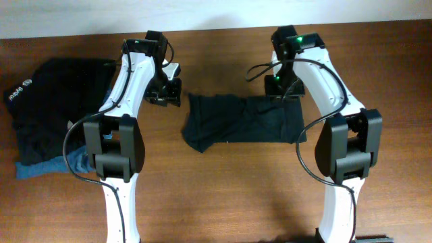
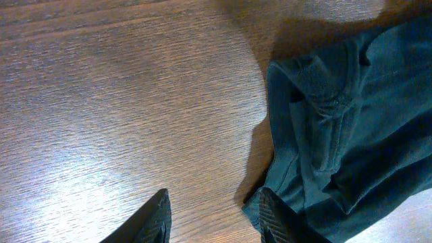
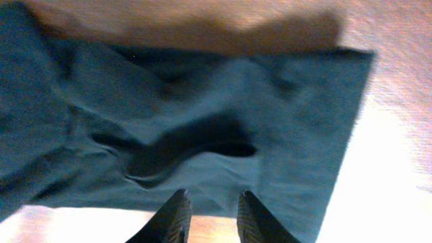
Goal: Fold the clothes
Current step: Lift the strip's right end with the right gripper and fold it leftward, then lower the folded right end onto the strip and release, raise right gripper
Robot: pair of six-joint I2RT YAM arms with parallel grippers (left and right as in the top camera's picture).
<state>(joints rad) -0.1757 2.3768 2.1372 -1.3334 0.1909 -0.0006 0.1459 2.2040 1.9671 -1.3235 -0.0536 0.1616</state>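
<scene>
White lettering [image 1: 16, 93] on black pile [image 1: 57, 94], 9 o'clock: too small to read. Blue garment [image 1: 37, 170] mostly buried beneath. Centre garment [image 2: 351, 128] cut by 3 o'clock edge, left wrist view.

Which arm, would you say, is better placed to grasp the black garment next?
Right, probably: right claw hangs open over the black garment; left claw is over bare table beside it.

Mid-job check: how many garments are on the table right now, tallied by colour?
Black garment spread at centre: 1
Black garments in the left pile: at least 1; the layers cannot be told apart
Blue garment under that pile: 1
Total: at least 3
</scene>
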